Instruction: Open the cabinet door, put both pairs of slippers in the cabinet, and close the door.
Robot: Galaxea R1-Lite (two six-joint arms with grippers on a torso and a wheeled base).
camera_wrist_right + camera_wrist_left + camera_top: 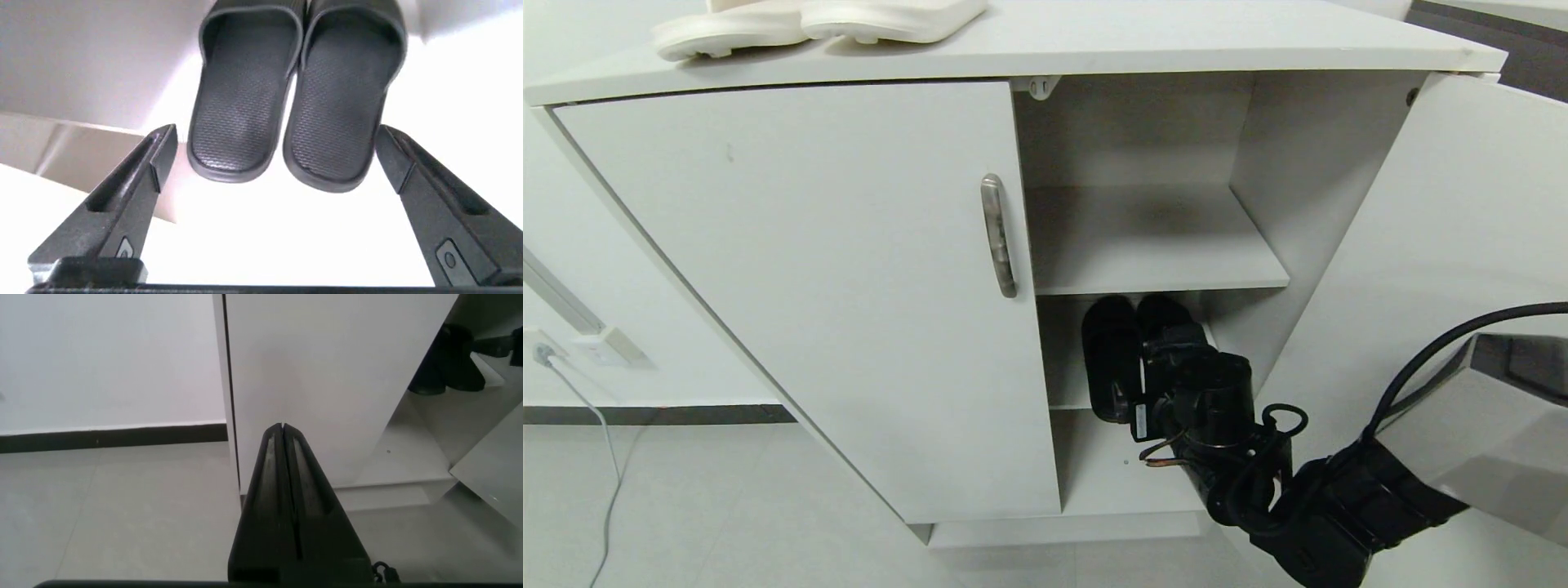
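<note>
the black slippers [245, 98] are sitting inside the cabinet [1176, 41] — our right gripper [276, 135] is spread wide around them, not touching. next we are needing the white slippers [809, 20] on top. our left gripper [282, 429] is pressed together.

Low on the white wall [556, 204] at your far left you'll see a socket box [609, 347] with a plug [543, 354] beside it. Its grey cable [608, 449] hangs past the dark baseboard [654, 414] onto the pale tiled floor [735, 506]. A slanted trunking strip [556, 296] runs above the box.
</note>
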